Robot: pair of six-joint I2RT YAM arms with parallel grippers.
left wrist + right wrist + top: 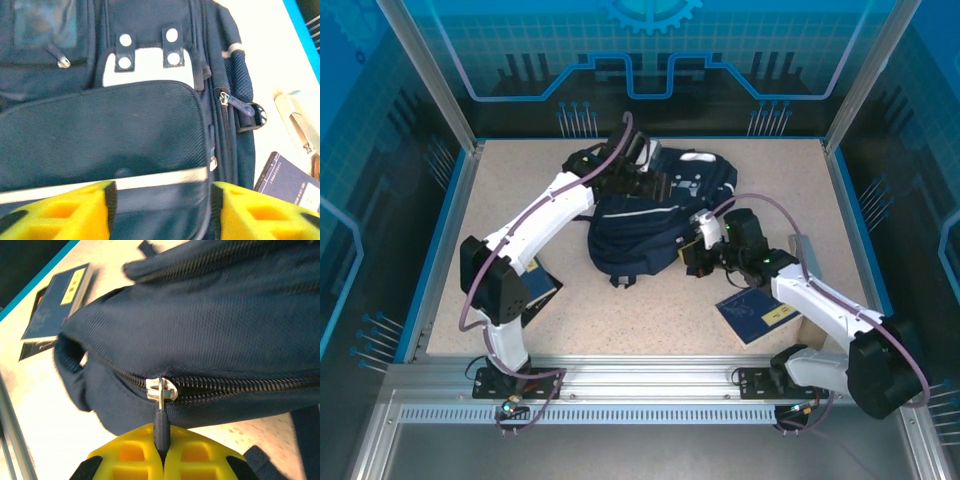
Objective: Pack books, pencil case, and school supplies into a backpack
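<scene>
The navy backpack [645,225] lies in the middle of the table, white patch with dots [145,62] facing up. My left gripper [638,178] is over its far end. In the left wrist view that gripper [162,212] stands open, yellow fingers [75,212] wide apart just above the front pocket and its white stripe. At the bag's right edge my right gripper [703,250] is shut on the dark zipper pull [161,425], just below the silver slider [161,389]. One dark-blue book [755,315] lies near the right arm. Another book [536,287] lies partly under the left arm.
A pale grey stapler-like tool [801,247] lies right of the backpack, beside the right arm, and the left wrist view catches it too [295,120]. Blue-edged walls and metal posts ring the table. Bare tabletop [650,320] stretches in front of the bag.
</scene>
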